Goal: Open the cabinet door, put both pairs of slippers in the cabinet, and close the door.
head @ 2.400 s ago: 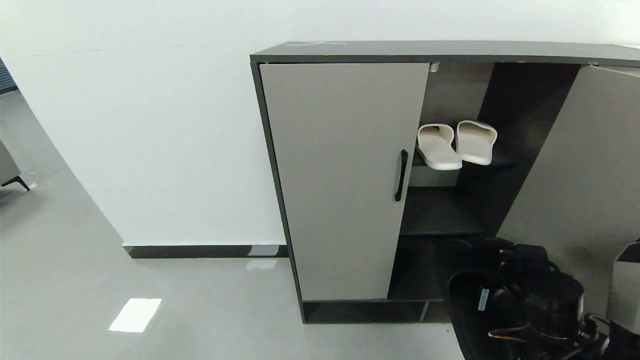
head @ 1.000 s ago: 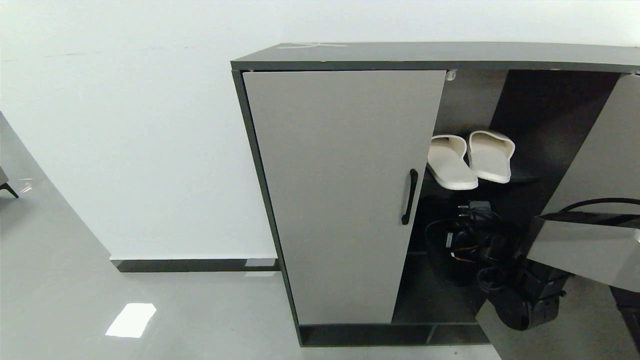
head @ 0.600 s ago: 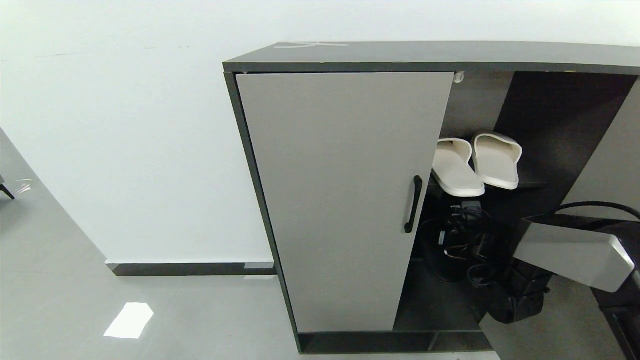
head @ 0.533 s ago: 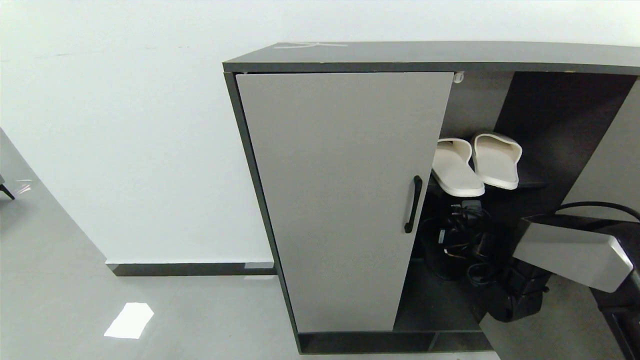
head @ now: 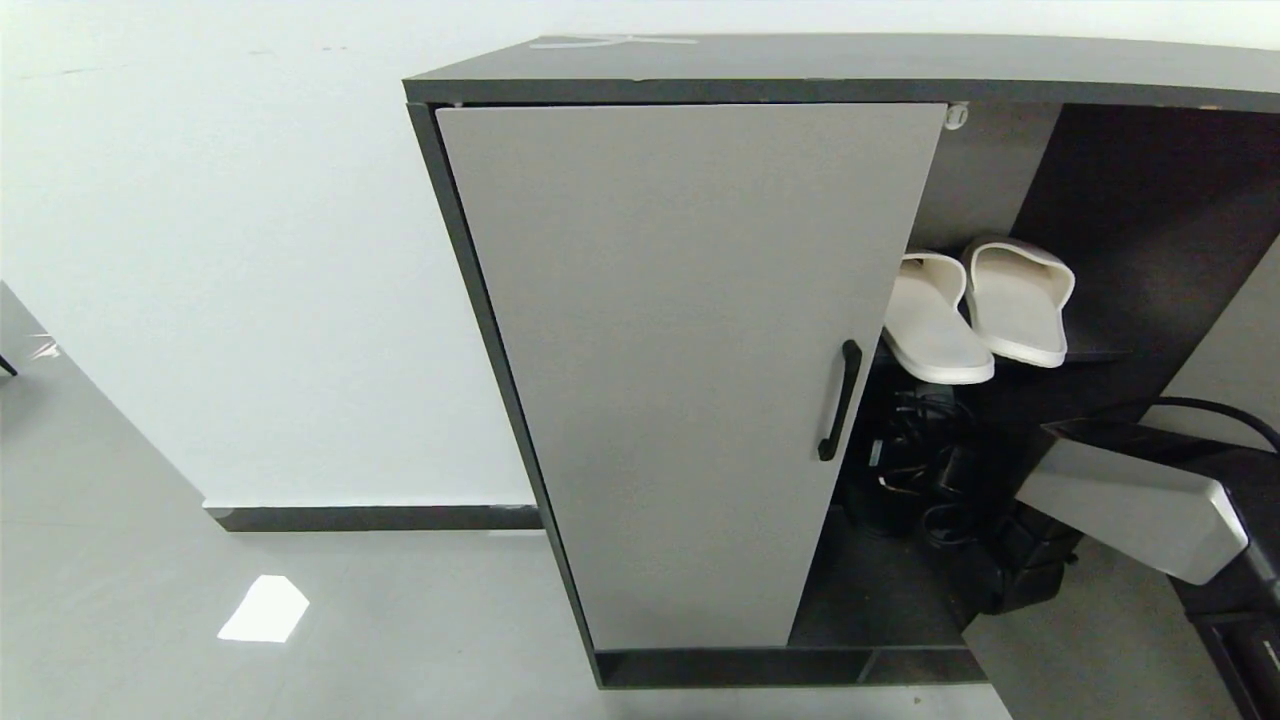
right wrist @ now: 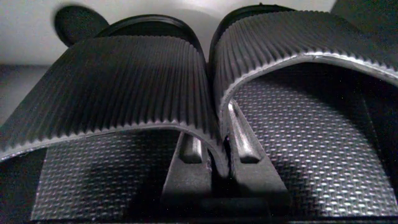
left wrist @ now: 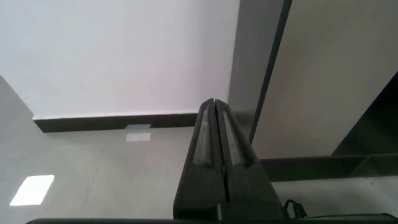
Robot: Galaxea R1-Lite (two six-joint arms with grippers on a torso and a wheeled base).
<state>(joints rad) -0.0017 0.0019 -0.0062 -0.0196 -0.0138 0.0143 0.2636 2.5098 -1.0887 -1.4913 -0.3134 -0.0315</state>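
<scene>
A dark cabinet point(head: 800, 70) stands against the wall, its left door point(head: 680, 350) closed and its right side open. A pair of white slippers point(head: 975, 315) lies on the upper shelf. Below that shelf my right arm reaches into the dark compartment. In the right wrist view my right gripper point(right wrist: 217, 150) is shut on the pair of black ribbed slippers point(right wrist: 124, 81), pinching their inner edges together. My left gripper point(left wrist: 213, 109) is shut on nothing, hanging over the floor near the cabinet's left front corner.
The closed door carries a black handle point(head: 838, 400) at its right edge. The open right door point(head: 1245, 345) stands at the far right, beside my right arm. Grey floor point(head: 300, 620) and a white wall lie left of the cabinet.
The head camera has moved closer and shifted. My right arm carried the black slippers from in front of the cabinet's base into the compartment under the white slippers.
</scene>
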